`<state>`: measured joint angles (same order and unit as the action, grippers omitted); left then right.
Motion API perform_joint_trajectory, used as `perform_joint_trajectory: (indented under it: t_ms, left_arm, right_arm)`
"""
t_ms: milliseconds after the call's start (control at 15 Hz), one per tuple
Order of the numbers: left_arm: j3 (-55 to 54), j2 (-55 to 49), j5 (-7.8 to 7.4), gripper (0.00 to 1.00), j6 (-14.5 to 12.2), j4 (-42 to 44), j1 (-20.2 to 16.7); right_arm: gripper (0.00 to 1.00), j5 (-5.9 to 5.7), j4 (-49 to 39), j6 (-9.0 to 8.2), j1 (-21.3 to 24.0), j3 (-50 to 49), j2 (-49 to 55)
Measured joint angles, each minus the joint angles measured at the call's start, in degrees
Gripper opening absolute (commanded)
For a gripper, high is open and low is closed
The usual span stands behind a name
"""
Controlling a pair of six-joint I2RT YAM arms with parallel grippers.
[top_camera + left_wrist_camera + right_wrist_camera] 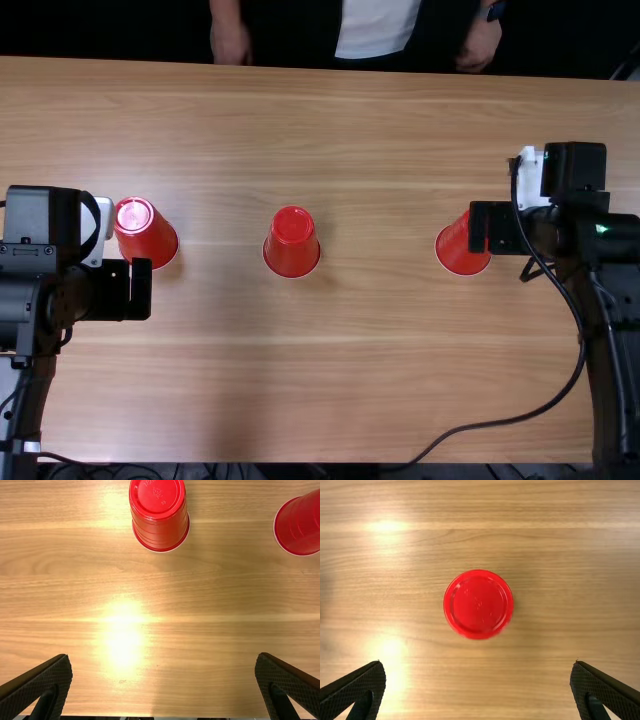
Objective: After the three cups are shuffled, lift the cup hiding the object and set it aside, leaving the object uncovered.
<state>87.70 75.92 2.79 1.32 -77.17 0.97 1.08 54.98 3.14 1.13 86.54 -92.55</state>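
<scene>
A light brown wooden table (320, 110) carries three red cups, all standing upside down in one row across it. The middle cup (291, 242) stands near the table's centre. The left cup (145, 232) stands well apart from the middle cup on its left. The right cup (455, 250) stands well apart on its right, about level with it.

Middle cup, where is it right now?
In the top view the middle cup stands upside down between the left cup and the right cup, touching neither.

Red cups (291, 243), light brown table (400, 120)
</scene>
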Motion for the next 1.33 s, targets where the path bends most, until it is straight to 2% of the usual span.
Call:
perform_joint_trajectory:
  t_ms: [533,1133,1200,1333]
  left_arm:
    - [0.0,0.0,0.02,1.0,0.02,0.2,0.0]
    - [0.0,0.11,0.02,1.0,0.07,0.37,0.02]
    - [0.0,0.11,0.02,1.0,0.07,0.42,0.02]
    - [0.0,0.11,0.02,1.0,0.07,0.42,0.02]
  right_arm:
    - [1.0,-0.02,-8.52,0.0,0.0,0.24,-10.14]
    - [1.0,0.0,-8.74,0.0,0.0,0.46,-16.9]
    - [0.98,-0.02,-8.7,0.02,0.0,0.46,-17.62]
    - [0.71,-0.02,-8.7,0.0,0.0,0.46,-18.08]
